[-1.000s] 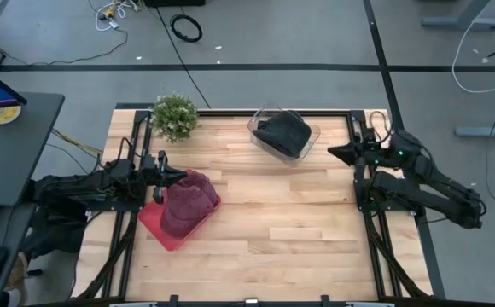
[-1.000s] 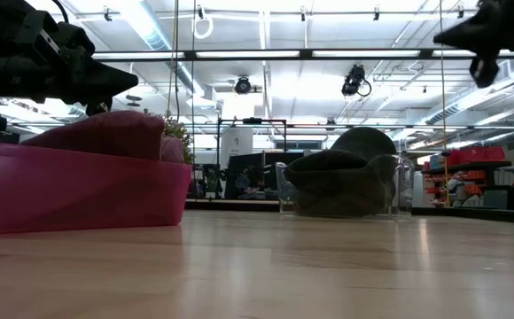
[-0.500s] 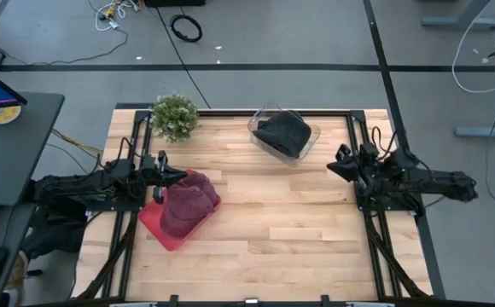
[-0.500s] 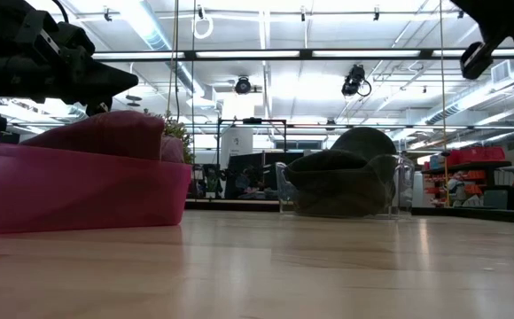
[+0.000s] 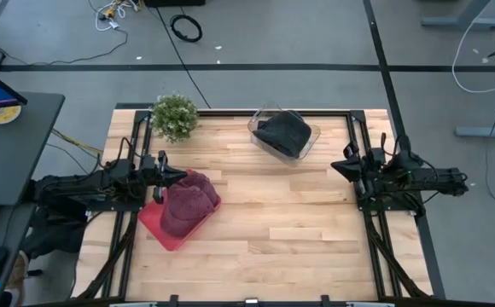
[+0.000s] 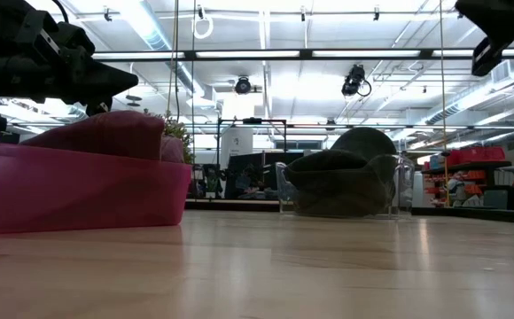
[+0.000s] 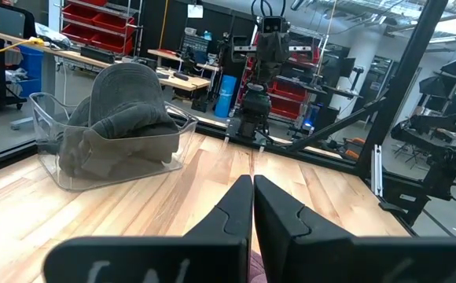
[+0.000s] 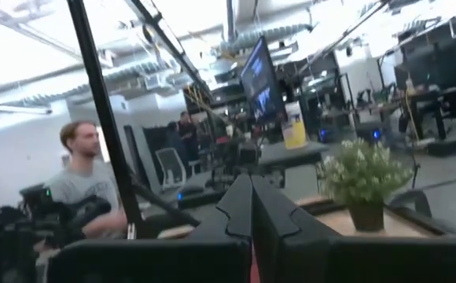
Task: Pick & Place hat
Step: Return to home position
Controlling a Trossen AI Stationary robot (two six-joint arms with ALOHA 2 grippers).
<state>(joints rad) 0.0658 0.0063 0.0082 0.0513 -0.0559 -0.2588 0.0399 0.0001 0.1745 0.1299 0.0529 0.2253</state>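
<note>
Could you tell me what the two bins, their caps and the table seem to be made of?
The red bin looks like smooth opaque plastic, with a thin moulded rim. The clear bin seems glossy see-through plastic: the cap shows through its wall. The red cap and black cap look like soft, matte fabric, folded and slumped. The table appears to be pale wood strips.

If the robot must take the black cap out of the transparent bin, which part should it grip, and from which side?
Probably the rounded crown of the black cap, from straight above. The crown rises over the rim of the transparent bin, whose walls enclose the lower part, so a side approach would likely hit plastic.
</note>
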